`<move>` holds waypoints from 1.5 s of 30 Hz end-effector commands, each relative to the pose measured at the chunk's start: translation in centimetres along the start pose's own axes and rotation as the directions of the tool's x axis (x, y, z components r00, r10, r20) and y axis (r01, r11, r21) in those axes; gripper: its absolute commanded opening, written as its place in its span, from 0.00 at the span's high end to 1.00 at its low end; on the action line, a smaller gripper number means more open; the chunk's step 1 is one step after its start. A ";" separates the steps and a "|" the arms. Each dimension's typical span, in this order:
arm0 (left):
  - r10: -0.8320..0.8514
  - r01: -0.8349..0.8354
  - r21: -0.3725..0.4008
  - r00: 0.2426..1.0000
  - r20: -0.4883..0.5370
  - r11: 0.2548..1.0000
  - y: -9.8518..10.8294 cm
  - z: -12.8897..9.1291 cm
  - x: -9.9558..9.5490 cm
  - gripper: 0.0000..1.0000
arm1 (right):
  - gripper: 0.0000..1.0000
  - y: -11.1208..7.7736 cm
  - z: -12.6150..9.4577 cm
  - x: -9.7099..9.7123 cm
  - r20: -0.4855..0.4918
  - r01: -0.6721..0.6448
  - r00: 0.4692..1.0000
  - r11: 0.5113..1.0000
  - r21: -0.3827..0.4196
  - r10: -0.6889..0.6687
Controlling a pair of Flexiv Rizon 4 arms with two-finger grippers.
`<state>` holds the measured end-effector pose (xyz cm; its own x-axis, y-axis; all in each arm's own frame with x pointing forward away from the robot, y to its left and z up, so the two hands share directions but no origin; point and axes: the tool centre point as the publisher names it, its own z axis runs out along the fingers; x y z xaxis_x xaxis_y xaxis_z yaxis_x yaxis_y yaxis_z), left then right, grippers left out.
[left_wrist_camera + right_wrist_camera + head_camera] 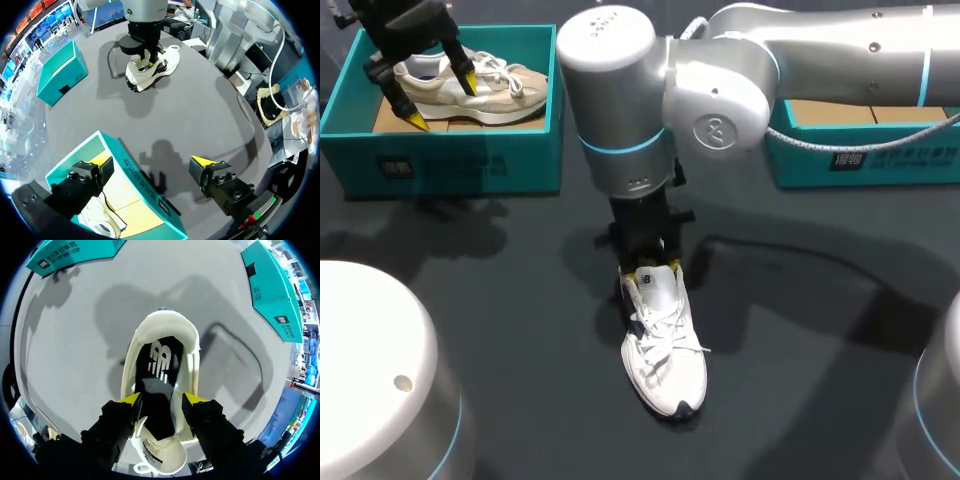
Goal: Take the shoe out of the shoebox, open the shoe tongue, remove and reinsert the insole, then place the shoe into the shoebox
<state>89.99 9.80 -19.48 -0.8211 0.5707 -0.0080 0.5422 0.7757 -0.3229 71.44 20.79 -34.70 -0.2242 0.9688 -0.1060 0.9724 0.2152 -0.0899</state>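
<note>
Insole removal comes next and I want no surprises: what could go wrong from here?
The right gripper, fingers open, sits at the collar of the white shoe. Nothing pins the shoe, so pulling the insole may drag it along. The left gripper hangs open over the wall of the shoebox, and lowering it could strike that wall.

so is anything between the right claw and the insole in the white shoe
nothing visible does. the right claw hovers open at the white shoe opening, the tongue is folded back toward the claw, and the dark insole lies bare just ahead of its tips
</note>
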 end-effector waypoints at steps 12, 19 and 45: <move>0.001 -0.001 -0.003 1.000 -0.002 1.000 0.0 0.0 0.0 0.00 | 0.00 -1.2 -0.3 0.2 0.008 -0.029 1.000 0.999 -0.022 0.029; 0.001 -0.001 -0.003 1.000 -0.002 1.000 0.0 0.0 0.0 0.00 | 0.00 -1.8 -1.1 0.3 0.023 -0.046 0.999 0.998 -0.046 0.047; 0.001 -0.001 -0.003 1.000 -0.002 1.000 0.0 0.0 0.0 0.00 | 0.13 -5.0 -3.1 0.1 0.031 -0.130 0.990 0.983 -0.133 0.135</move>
<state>89.99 9.80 -19.48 -0.8211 0.5707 -0.0080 0.5422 0.7757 -0.3229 67.73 20.68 -31.69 -0.0992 0.9833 -0.1524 0.9937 0.1060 0.0370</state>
